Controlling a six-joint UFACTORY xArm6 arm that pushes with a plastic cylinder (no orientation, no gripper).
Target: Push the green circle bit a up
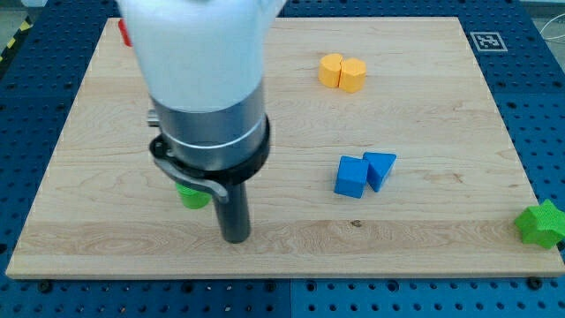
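The green circle block sits on the wooden board at the lower left, mostly hidden behind the arm's body. My tip touches the board just to the right of it and a little toward the view's bottom. The rod rises into the large grey and white arm body that covers the upper left of the board.
Two yellow blocks sit together near the view's top centre. A blue cube and a blue triangular block touch at centre right. A green star-like block lies on the board near its lower right corner. A red block peeks out at top left.
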